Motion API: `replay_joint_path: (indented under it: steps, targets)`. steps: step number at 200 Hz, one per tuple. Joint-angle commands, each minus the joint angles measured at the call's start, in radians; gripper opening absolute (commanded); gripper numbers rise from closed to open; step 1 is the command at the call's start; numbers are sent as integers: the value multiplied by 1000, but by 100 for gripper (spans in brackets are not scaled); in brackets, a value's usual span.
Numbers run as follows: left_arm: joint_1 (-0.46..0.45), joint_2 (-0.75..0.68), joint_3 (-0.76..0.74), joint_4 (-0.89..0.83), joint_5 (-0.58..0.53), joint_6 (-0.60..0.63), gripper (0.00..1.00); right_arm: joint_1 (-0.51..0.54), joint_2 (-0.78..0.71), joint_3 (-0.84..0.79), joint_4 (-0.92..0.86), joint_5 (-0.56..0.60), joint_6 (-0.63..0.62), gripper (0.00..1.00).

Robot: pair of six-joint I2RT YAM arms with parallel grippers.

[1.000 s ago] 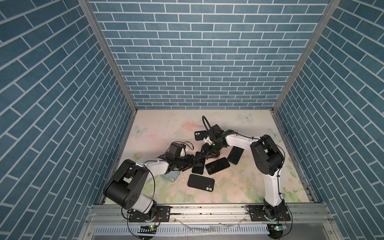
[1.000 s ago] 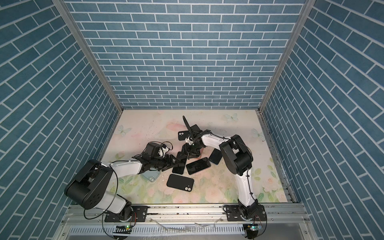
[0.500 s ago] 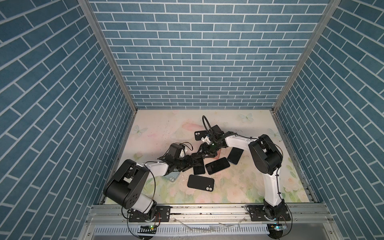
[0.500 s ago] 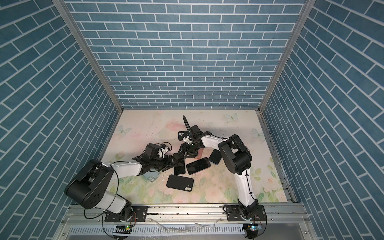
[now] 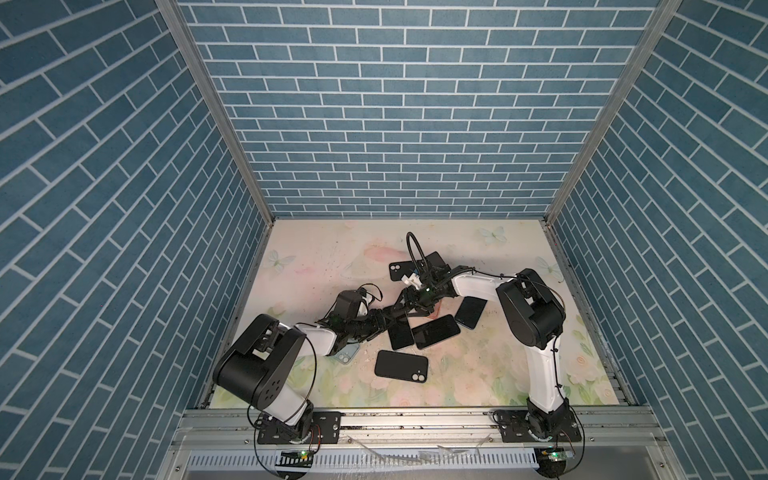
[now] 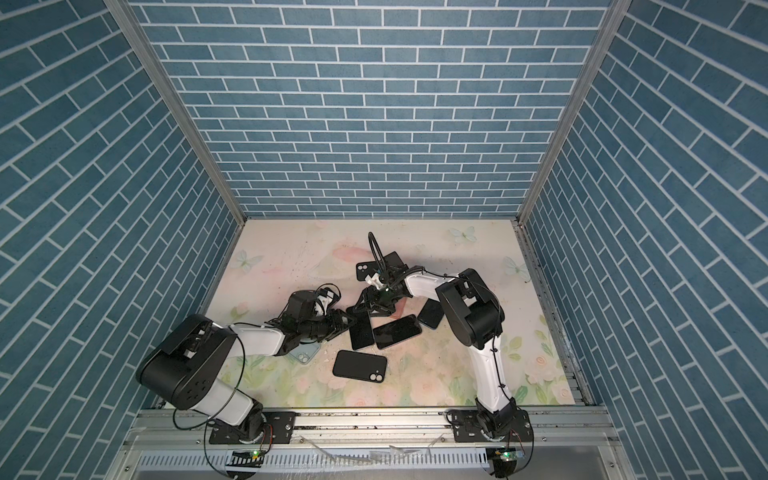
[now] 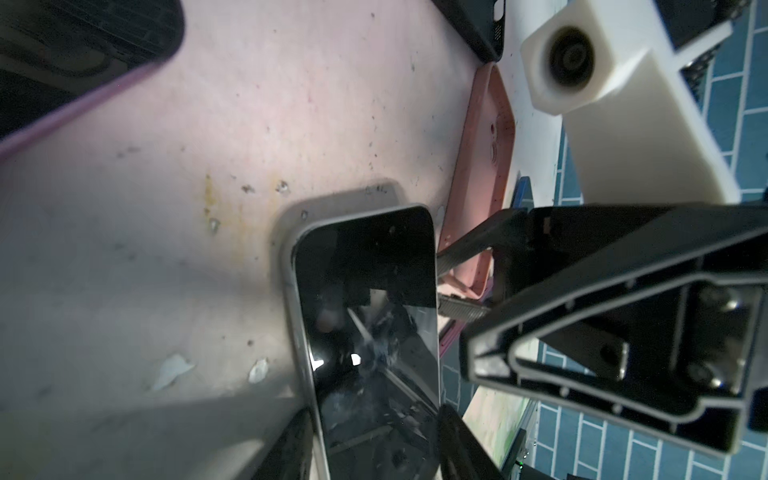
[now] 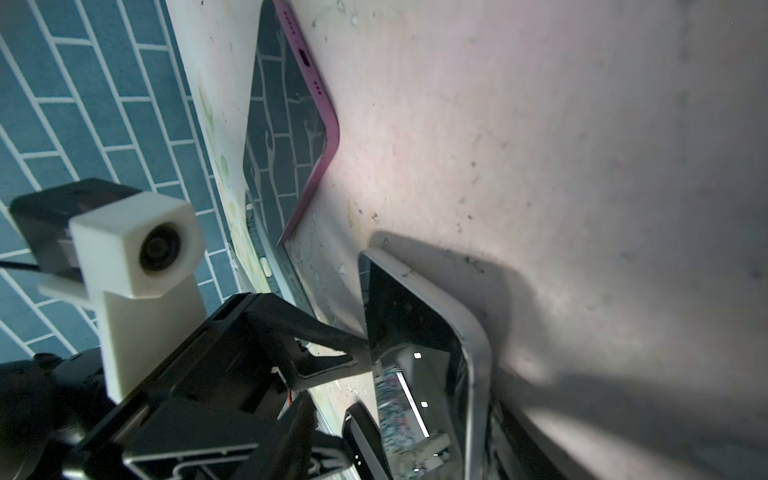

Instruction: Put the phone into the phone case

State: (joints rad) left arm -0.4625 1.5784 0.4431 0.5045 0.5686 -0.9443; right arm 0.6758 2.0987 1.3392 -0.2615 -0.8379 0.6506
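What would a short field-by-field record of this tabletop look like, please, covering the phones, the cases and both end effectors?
Surface: floral mat
Handled item: silver-edged phone, screen up, one end apparently raised
Left end effector: at that phone, grip unclear
Right end effector: at that phone's side edge, grip unclear
Nearest case: pink case, beside that phone
Other items: purple-edged phone; black case at the far side; black phone, back up, near the front
Task state: phone not yet in a case
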Motion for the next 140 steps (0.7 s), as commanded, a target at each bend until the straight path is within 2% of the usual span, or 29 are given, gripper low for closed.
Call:
replay_joint_path:
  steps: [1, 31, 50, 140]
  targets:
    - [-2, 49, -23, 101, 0, -29, 48, 18, -4, -15, 32, -104, -1, 62]
    - [-1, 68, -24, 126, -4, -39, 47, 18, -27, -27, 39, -116, -16, 58]
    - [-1, 63, -20, 109, -14, -33, 47, 18, -41, -37, 53, -108, -17, 52]
    - [6, 6, -21, 105, -22, -31, 47, 5, -67, -45, 107, -54, 18, 13]
